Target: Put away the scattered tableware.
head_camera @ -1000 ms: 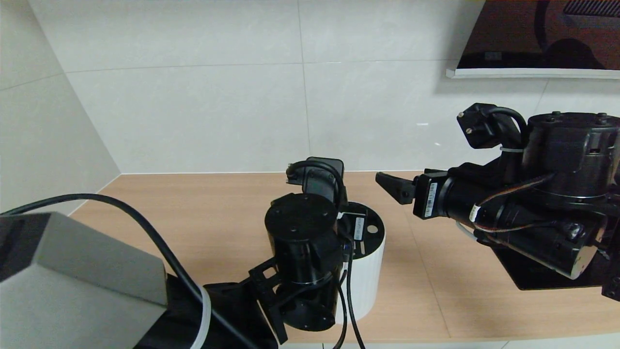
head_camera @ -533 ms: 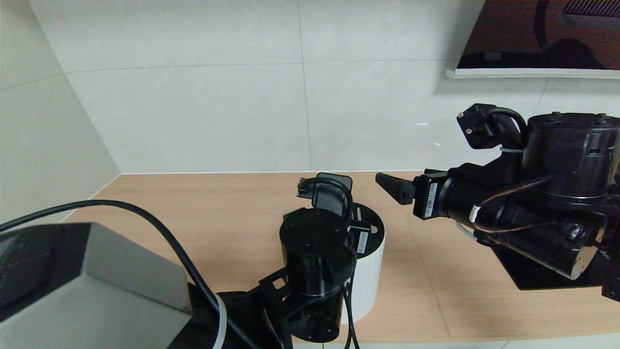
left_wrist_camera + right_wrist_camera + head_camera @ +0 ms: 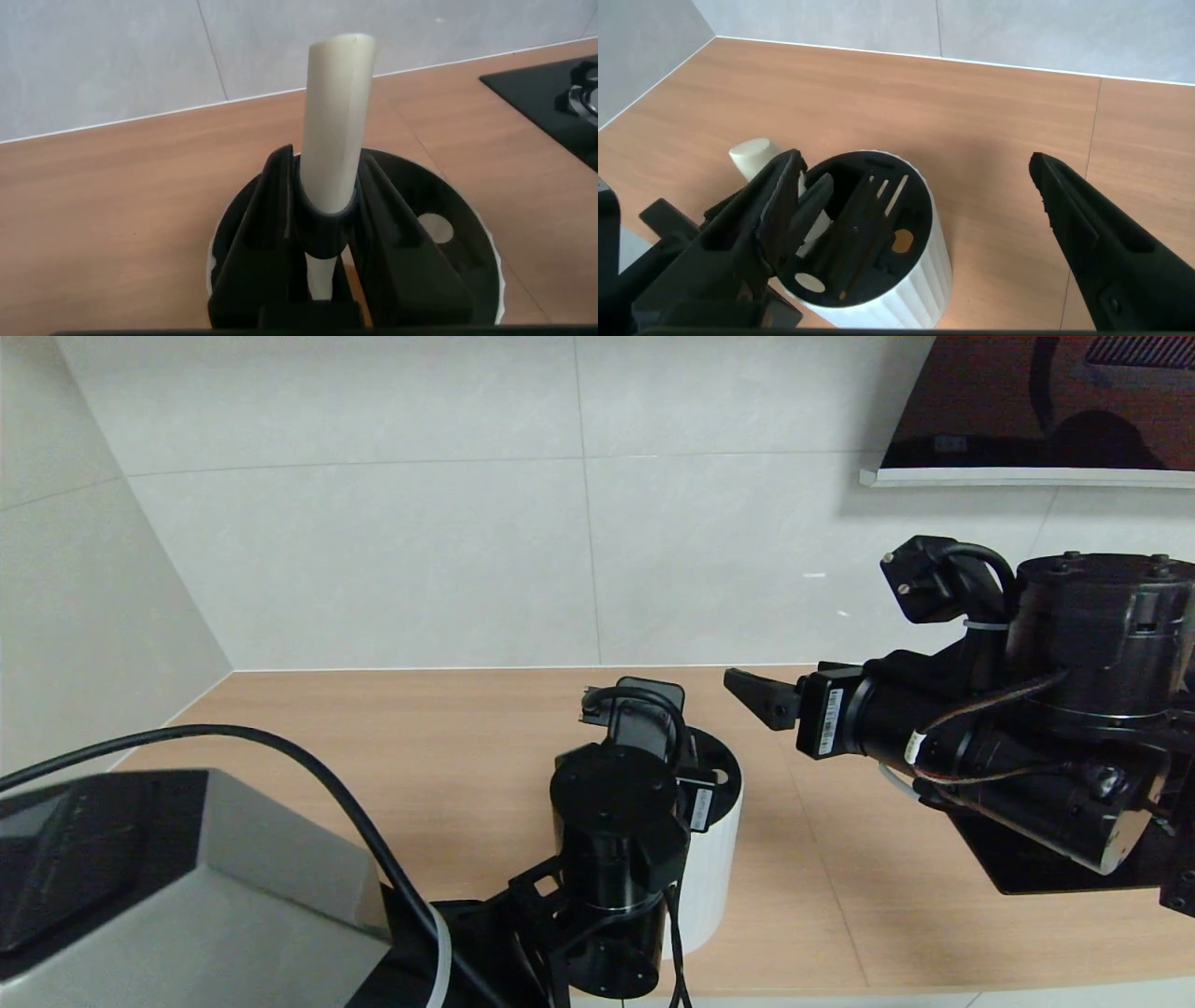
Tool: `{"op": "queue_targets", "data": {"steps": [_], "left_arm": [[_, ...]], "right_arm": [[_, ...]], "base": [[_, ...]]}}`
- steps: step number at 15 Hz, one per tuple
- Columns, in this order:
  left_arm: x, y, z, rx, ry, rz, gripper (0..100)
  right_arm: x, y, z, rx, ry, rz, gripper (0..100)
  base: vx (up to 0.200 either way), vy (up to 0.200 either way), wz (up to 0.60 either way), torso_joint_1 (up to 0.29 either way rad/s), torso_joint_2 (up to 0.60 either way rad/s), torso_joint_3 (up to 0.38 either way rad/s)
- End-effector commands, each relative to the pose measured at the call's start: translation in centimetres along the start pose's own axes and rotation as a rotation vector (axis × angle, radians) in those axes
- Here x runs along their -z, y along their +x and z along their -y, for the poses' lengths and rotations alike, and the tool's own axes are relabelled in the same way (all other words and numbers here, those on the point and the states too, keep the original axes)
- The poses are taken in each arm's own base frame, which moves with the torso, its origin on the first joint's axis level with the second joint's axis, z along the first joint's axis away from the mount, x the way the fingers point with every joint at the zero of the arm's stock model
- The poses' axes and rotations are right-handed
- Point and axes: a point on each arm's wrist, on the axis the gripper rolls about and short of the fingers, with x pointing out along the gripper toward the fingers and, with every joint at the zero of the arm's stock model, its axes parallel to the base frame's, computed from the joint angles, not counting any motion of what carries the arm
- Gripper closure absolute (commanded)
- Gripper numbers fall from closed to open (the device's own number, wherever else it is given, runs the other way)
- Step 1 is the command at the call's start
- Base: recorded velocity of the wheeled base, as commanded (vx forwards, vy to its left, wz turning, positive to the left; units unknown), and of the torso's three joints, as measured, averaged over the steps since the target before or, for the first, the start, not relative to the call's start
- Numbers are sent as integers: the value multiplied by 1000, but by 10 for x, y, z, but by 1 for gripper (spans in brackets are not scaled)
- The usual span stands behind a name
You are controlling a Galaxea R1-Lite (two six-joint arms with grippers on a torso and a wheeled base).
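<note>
A white ribbed utensil holder (image 3: pixel 714 877) with a black slotted lid (image 3: pixel 439 233) stands on the wooden counter (image 3: pixel 401 756). My left gripper (image 3: pixel 325 161) hangs right over the lid, opening around the cream handle (image 3: pixel 336 103) of a utensil that points down into the lid; its lower end is hidden. In the right wrist view the holder (image 3: pixel 920 266) sits between and below the fingers, with the cream handle (image 3: pixel 752 154) beside it. My right gripper (image 3: pixel 761 698) hovers open to the right of the holder, nothing between its fingers.
A black cooktop (image 3: pixel 1027 873) is set into the counter at the right, under my right arm. Tiled walls close the back and left. The counter's front edge (image 3: pixel 934 985) runs close to the holder. Bare counter lies left of the holder.
My left arm has shifted right and a little lower, bringing the handle over the holder's lid. The right arm has stayed still.
</note>
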Motion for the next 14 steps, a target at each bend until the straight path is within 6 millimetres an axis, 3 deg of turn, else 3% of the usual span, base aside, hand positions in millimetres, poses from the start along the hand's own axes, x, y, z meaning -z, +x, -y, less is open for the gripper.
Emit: {"op": "queue_targets", "data": {"steps": [1,5,10,12,14], "left_arm": [[0,0,0,0,1,-1,0],[-7,-4,-4,3,-10,10,0],[-32,-19,-15,33,-50,54,0],[-55,-33,-29,64,-92,101,0],[-90,-71,-65,205,-138,183,0]], "right_arm": [[0,0,0,0,0,1,0],[0,0,0,0,0,1,0],[-1,-1,0,-1,1,3,0],[-4,-3,1,-1,5,14,0],[-8,-6,5,11,11,31,0]], "base": [[0,0,0,0,0,0],[0,0,0,0,0,0],[0,0,0,0,0,0],[0,0,0,0,0,0],[0,0,0,0,0,0]]}}
